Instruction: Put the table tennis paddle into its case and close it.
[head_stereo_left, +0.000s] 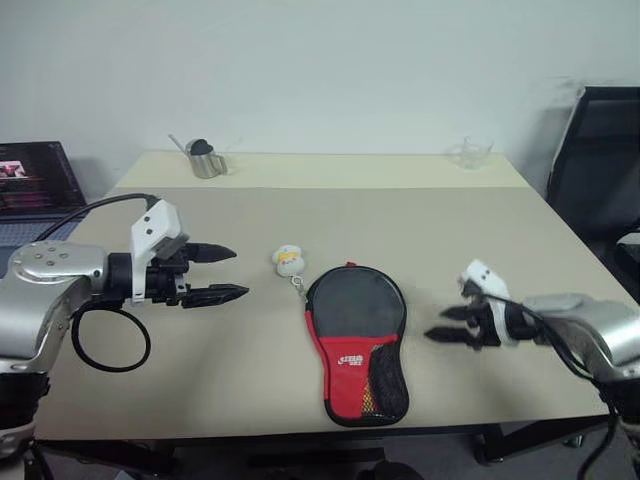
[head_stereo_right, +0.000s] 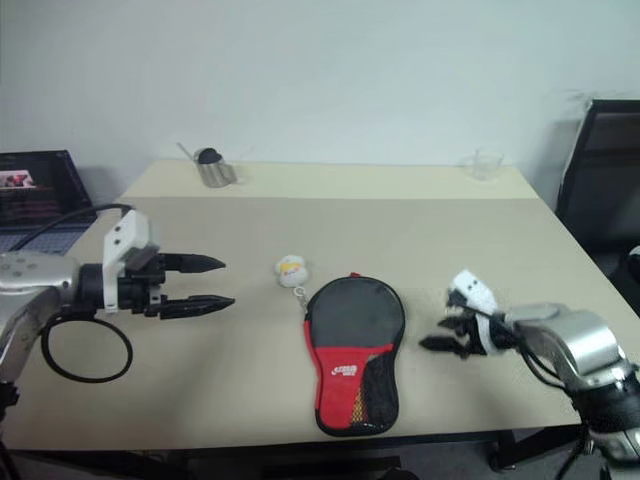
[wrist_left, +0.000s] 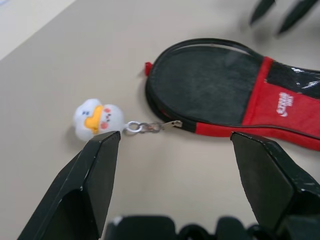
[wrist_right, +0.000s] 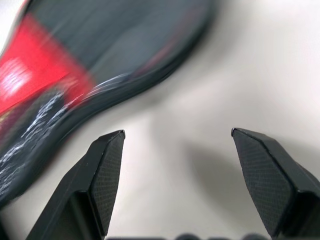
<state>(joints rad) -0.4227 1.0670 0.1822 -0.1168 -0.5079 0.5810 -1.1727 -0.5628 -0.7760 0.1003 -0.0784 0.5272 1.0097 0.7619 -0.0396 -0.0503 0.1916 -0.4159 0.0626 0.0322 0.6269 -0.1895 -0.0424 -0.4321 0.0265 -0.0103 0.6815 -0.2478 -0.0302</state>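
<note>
Case lies flat at the near middle of the counter, round black end far, red end near. It looks zipped; paddle presumably inside, not visible. The zip pull with its white-yellow charm sits at the case's far-left edge.

Left hand hovers left of the case, fingers spread, empty. Right hand hovers just right of the case, fingers apart, nothing in it.

Judgement: closing seems done or nearly so. If any zip gap remains, steady the case with the right hand, pull the charm along the seam with the left, slowly, without dragging the case.
</note>
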